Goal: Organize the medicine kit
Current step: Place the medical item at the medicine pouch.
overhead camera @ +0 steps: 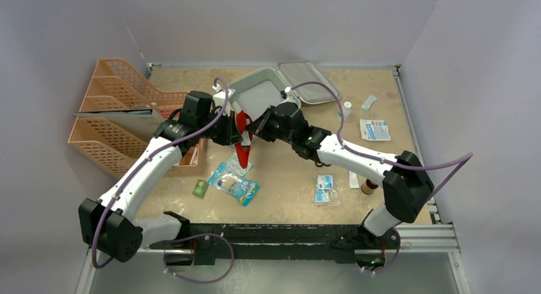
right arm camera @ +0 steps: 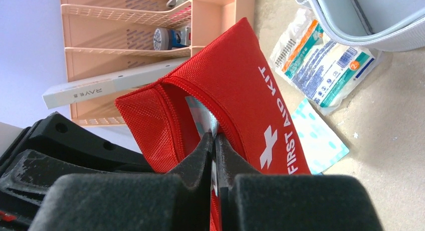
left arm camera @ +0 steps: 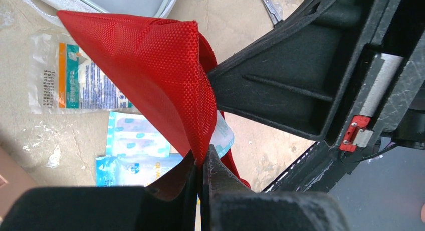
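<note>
Red pouch (right arm camera: 235, 85): coarse woven cloth, matt. Left hand (left arm camera: 202, 163) and right hand (right arm camera: 215, 141): grainy matt black plastic. Sachet (right arm camera: 326, 60): glossy clear film. Medicine kit (right arm camera: 361, 33): smooth shell.

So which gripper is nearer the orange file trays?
Left. The left gripper pinches the red first-aid pouch beside the orange file trays; the right gripper pinches the sachet in its open mouth.

Red woven pouch (right arm camera: 235, 85), white cross and lettering; pale grey medicine kit (overhead camera: 258, 91); peach mesh trays (overhead camera: 121, 77).
</note>
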